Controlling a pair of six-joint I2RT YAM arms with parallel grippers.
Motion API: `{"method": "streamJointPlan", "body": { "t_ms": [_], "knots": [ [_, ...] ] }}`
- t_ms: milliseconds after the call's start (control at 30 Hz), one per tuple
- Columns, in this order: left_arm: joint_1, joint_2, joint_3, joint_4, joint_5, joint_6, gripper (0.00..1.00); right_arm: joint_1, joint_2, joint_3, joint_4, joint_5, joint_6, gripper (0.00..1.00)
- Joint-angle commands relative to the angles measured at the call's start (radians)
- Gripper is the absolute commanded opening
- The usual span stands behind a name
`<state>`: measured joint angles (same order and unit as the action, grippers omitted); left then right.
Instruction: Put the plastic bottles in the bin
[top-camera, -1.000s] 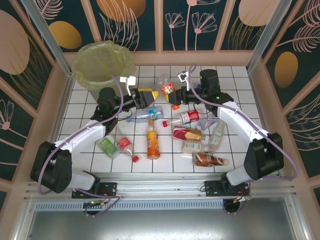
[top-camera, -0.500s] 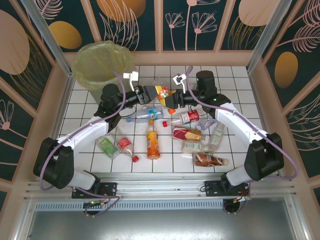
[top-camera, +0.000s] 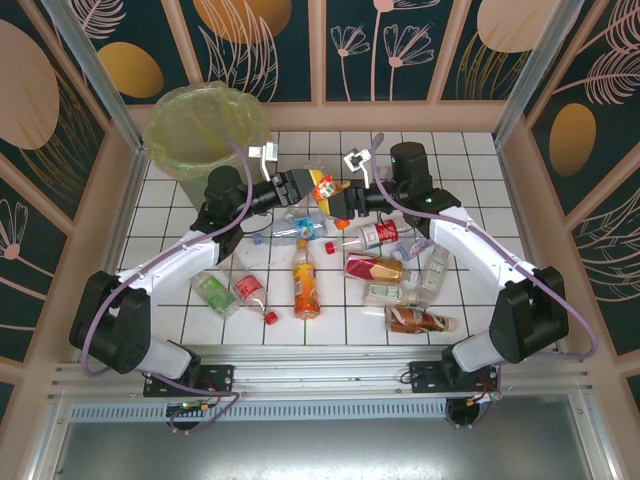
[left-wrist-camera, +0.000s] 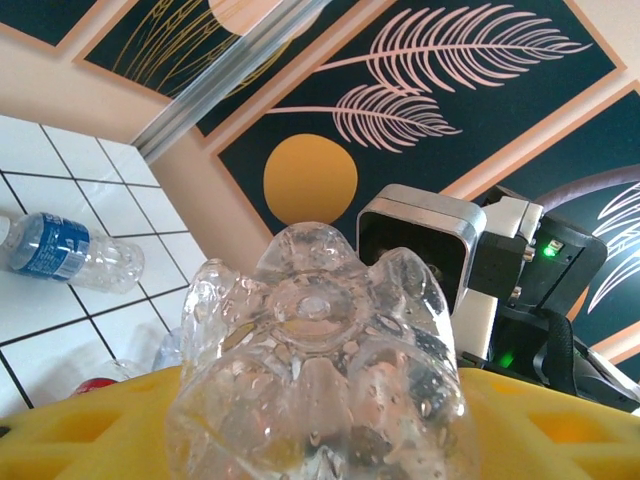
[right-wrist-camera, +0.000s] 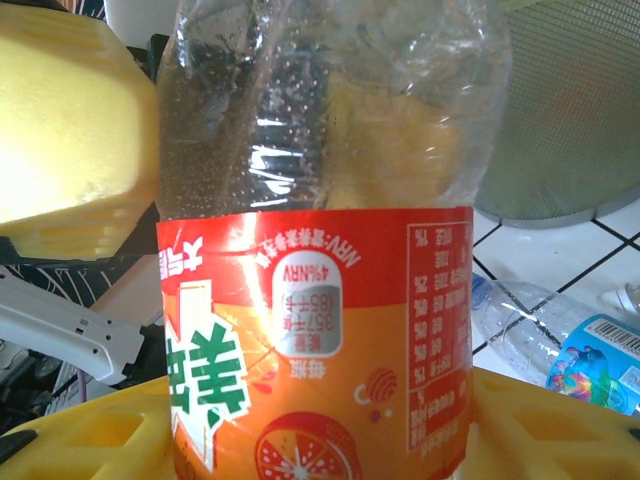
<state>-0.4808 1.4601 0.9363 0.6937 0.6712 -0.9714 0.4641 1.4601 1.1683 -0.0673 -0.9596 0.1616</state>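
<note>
Top external view, lower centre: a scatter of plastic bottles (top-camera: 375, 267) lies loose on the white tiled table (top-camera: 150, 225), well apart from the bin. Above them, at mid-frame, the two arms meet nose to nose with one orange-labelled bottle (top-camera: 323, 186) lifted off the table between them. The right gripper (top-camera: 345, 200), reaching from the right, has its jaws closed on the label end; its wrist view has the label upside down, with the pads (right-wrist-camera: 560, 430) tight at either side along the bottom edge. The left gripper (top-camera: 300, 187) faces it from the left. In its wrist view the clear lobed base sits between its own yellow fingers (left-wrist-camera: 90, 430), which are closing from both sides, still more than half open and not yet gripping. This looks like a handover. The thin, crushed plastic will likely give, so the left grip should be firm and square on the base before the right lets go, and the right should back straight off rather than twist the bottle loose. Farthest, at upper left, the bin (top-camera: 175, 160) stands with its bag-lined mouth open. The carry should end well over that mouth, not its rim, before release.
</note>
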Motion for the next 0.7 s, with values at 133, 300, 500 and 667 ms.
{"method": "streamJointPlan", "body": {
  "t_ms": [133,300,500,667],
  "knots": [
    [-0.004,-0.030,0.031,0.014,0.003,0.003,0.57,0.015,-0.004,-0.004,-0.018,0.013,-0.035,0.59],
    [-0.004,-0.037,0.030,0.010,-0.001,0.004,0.49,0.019,-0.005,0.003,-0.031,0.026,-0.043,0.59],
    [-0.004,-0.046,0.063,-0.022,-0.011,0.018,0.47,0.025,-0.007,0.004,-0.033,0.038,-0.043,0.68],
    [-0.004,-0.060,0.087,-0.103,-0.044,0.071,0.47,0.027,-0.030,-0.003,-0.019,0.058,-0.034,0.86]
  ]
}}
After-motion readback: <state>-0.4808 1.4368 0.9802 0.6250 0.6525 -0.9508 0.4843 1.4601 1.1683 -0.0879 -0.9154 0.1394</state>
